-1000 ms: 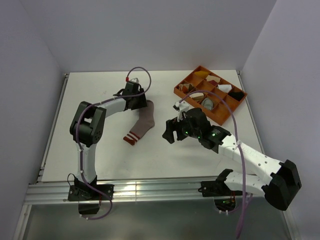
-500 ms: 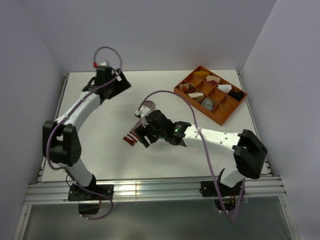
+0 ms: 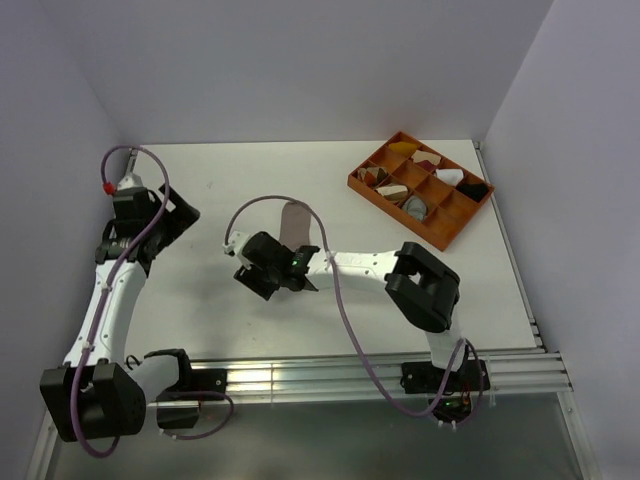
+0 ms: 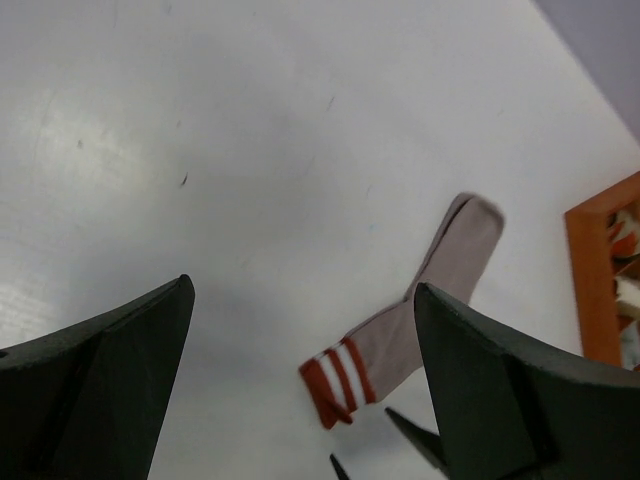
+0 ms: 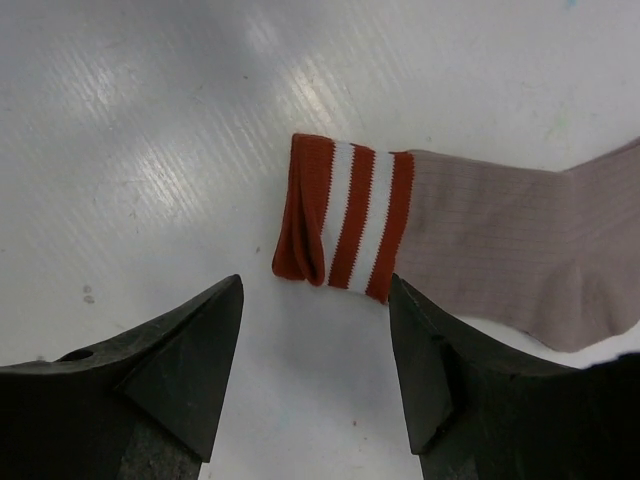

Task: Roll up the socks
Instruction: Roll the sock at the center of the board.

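Note:
One sock lies flat on the white table, pinkish-tan (image 5: 500,250) with a red and white striped cuff (image 5: 345,215). In the top view only its toe end (image 3: 295,218) shows past the right arm. My right gripper (image 5: 315,290) hovers open right at the cuff, one finger on each side of its near edge, with nothing between them; from above the right gripper (image 3: 256,280) covers the cuff. My left gripper (image 3: 176,215) stands wide open and empty over bare table at the far left, well away from the sock (image 4: 440,290).
An orange divided tray (image 3: 392,212) with small cloth bundles stands at the back right; its edge (image 4: 600,270) shows in the left wrist view. Walls close in the table at the back and on both sides.
My left gripper let go of the sock's toe end, opened wide and swung off to the far left. My right arm reached across from the tray side to the cuff, its jaws narrowing a little.

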